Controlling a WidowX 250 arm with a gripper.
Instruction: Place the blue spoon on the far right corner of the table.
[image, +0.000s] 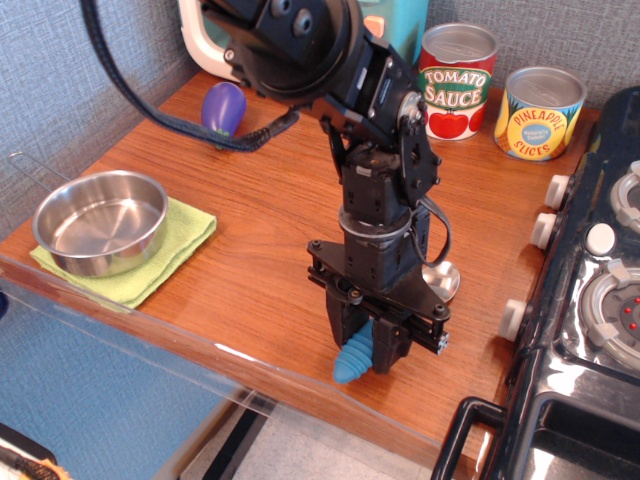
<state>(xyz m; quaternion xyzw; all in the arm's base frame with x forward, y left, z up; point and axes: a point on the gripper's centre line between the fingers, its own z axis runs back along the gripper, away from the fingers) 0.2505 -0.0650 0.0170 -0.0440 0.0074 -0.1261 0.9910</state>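
**Already gripped, not yet delivered**

So you have the blue spoon (357, 362) in hand: the gripper (376, 346) is clamped on its ribbed blue handle, whose end pokes out below the fingers, while the silver bowl shows behind the wrist on the stove side. The spoon sits near the front edge of the table (270, 215), close to the clear plastic strip (150, 325) and toward the corner beside the black toy stove (590, 330).

By my reading the pick is done, and the carry and the release are left. If "far right corner" means the back corner by the stove, where the pineapple can (540, 112) and the tomato sauce can (457, 80) stand, you have most of the table's depth to cross, and that corner looks crowded. If it means the front corner by the stove, you are almost there. The pictures do not settle which.

You cannot tell whether the handle tip touches the wood or hangs just above it; the single view gives no height. The fingers hide most of the handle, and the arm covers the table behind it. The stove is cut off at the right edge, and the box at the back edge is cut off at the top. The purple toy eggplant (224, 107), the steel bowl (100, 222) and its green cloth (170, 250) lie well clear on the other side.
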